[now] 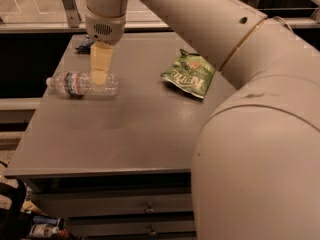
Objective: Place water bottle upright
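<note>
Clear plastic water bottle lies sideways at the desk's left, cap pointing left. Our hand sits over its right half; we cannot tell whether it holds. We should clasp the body squarely, then swing the base down, clear of the green bag.

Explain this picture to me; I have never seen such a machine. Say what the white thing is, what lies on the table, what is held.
The white shape is a robot's arm, reaching from the right foreground across a grey table. One camera looks down from the near side. At the arm's tip is the gripper, pointing down onto the right half of a water bottle that lies on its side near the left edge. Whether it grips the bottle cannot be told. A green snack bag lies to the right, a small dark packet at the far left corner.
</note>
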